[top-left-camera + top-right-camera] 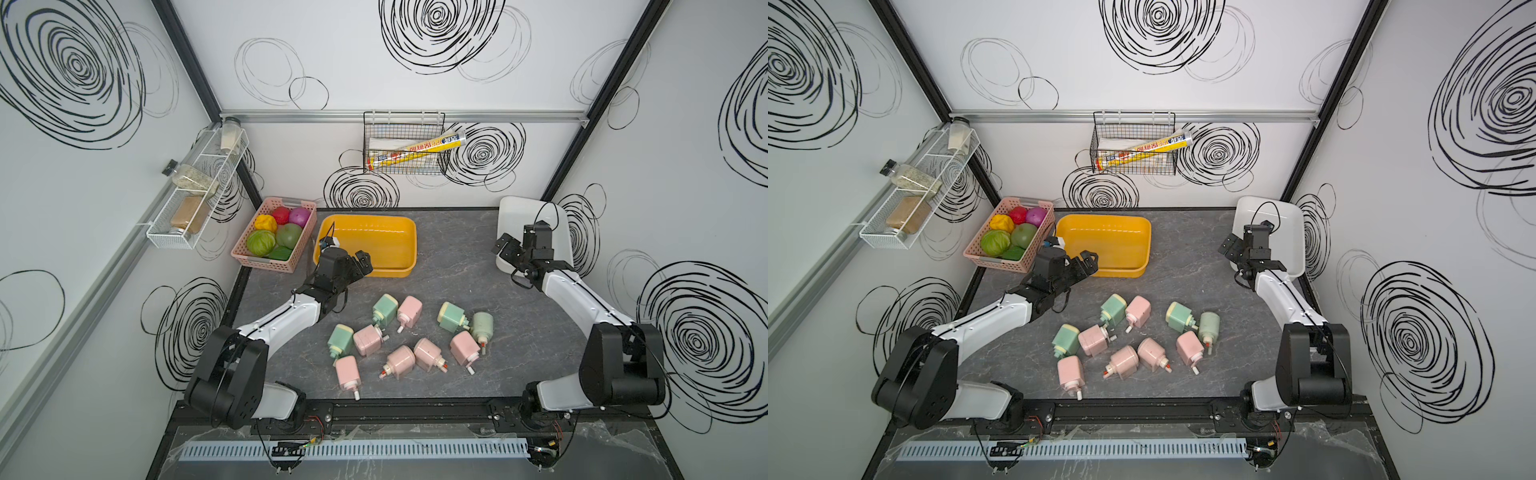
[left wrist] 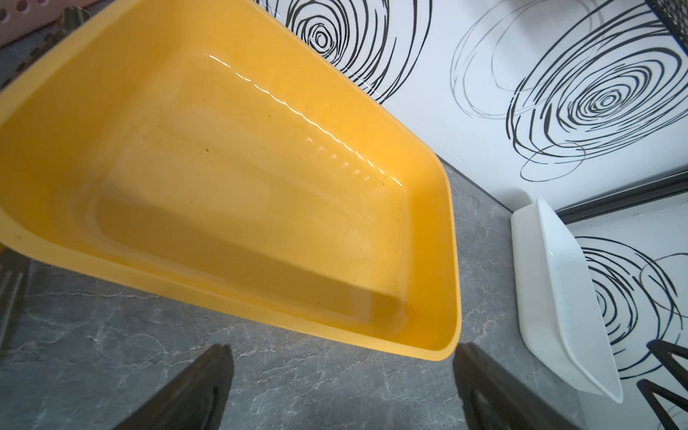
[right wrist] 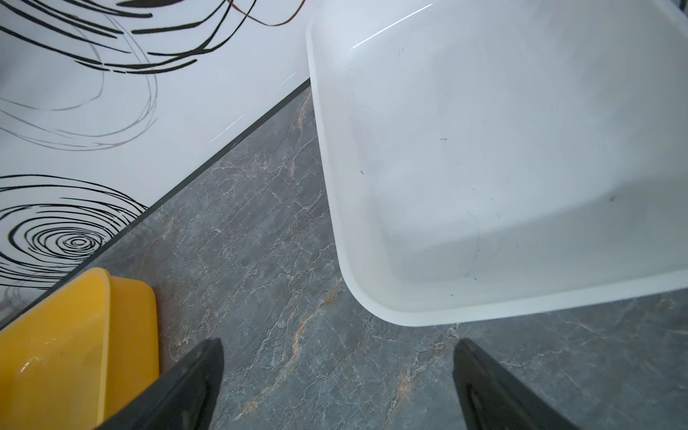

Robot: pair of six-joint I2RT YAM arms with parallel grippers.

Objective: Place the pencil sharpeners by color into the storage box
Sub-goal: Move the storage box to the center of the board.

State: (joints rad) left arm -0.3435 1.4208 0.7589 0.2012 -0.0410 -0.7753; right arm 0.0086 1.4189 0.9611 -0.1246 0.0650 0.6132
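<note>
Several pencil sharpeners lie in a loose cluster on the grey table in both top views, some pale pink (image 1: 409,311) (image 1: 1138,309), some mint green (image 1: 384,309) (image 1: 1113,307). None shows in the wrist views. An empty yellow storage box (image 1: 374,241) (image 1: 1108,237) (image 2: 223,186) stands at the back. An empty white storage box (image 1: 511,212) (image 1: 1287,232) (image 3: 484,149) is at the back right. My left gripper (image 1: 359,264) (image 1: 1086,259) (image 2: 342,350) hangs open at the yellow box's near left rim, holding nothing. My right gripper (image 1: 508,249) (image 1: 1233,246) (image 3: 338,344) is open and empty beside the white box.
A pink basket (image 1: 249,259) of toy vegetables sits left of the yellow box. A black wire basket (image 1: 440,166) with a yellow tube hangs on the back wall. A white wire rack (image 1: 166,239) with jars hangs on the left wall.
</note>
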